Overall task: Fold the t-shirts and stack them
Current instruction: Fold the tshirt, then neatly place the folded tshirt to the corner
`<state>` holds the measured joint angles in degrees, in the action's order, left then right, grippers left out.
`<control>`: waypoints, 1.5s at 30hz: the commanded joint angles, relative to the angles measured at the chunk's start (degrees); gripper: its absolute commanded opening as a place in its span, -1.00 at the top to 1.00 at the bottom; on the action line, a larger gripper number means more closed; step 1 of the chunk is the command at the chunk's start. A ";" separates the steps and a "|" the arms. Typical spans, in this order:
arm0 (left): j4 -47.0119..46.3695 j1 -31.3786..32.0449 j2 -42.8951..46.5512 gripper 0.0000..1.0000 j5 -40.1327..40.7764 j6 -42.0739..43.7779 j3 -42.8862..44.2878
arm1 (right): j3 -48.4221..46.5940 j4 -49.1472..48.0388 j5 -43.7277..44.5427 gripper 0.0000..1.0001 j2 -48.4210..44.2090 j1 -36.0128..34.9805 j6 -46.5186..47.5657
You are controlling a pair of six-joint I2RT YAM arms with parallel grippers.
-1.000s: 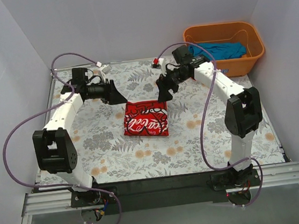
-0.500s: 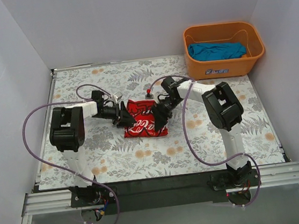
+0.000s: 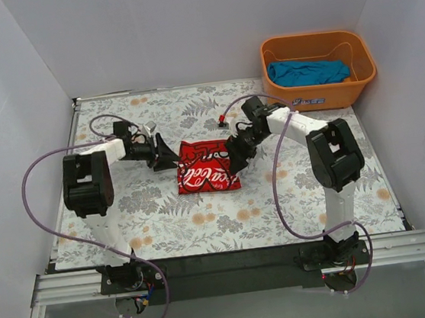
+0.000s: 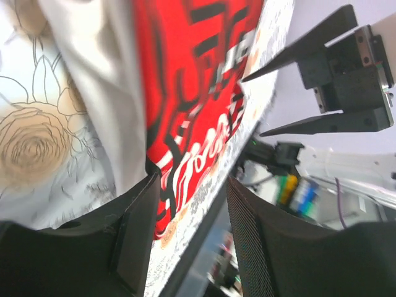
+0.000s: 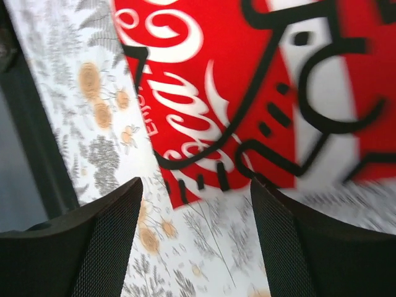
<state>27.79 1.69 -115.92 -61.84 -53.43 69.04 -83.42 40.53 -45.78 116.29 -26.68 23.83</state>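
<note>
We found the folded red t-shirt (image 3: 207, 167) lying flat mid-way across the floral table (image 3: 204, 221). The left gripper (image 3: 168, 160) sat just beside its left edge, the right gripper (image 3: 237, 158) at its right edge, both with jaws apart, grasping nothing. Far right, the teal t-shirt (image 3: 308, 71) lay in the orange basket (image 3: 321, 99).

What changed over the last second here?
Both arms came down to the red Coca-Cola t-shirt: the left end effector sits at its left edge, the right end effector at its right edge, both open, nothing gripped. The shirt, teal t-shirt and orange basket stayed put.
</note>
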 commanded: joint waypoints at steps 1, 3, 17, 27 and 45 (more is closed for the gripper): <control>-2.21 -3.43 13.40 0.07 6.64 -0.62 0.75 | -0.60 -4.48 14.36 -0.51 -10.28 0.23 -4.74; -2.65 -4.15 16.67 0.02 12.32 -1.58 1.10 | -2.96 -6.43 25.18 -0.51 -11.61 -1.79 -8.88; -0.02 -4.59 30.57 -0.33 30.03 0.95 -0.21 | -14.49 -11.79 40.69 -0.97 0.68 -18.41 -16.20; 3.67 -4.59 32.34 -0.41 29.60 8.59 0.91 | -0.39 -9.16 41.13 -0.97 2.57 -15.17 -5.91; 5.25 -4.59 20.74 -0.44 17.64 16.43 12.52 | 30.61 -0.19 40.94 -0.97 -24.20 29.71 46.63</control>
<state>32.60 -2.98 -94.83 -41.06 -38.50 78.48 -51.55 37.69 -9.26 88.62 -4.03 55.07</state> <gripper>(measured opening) 0.719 0.984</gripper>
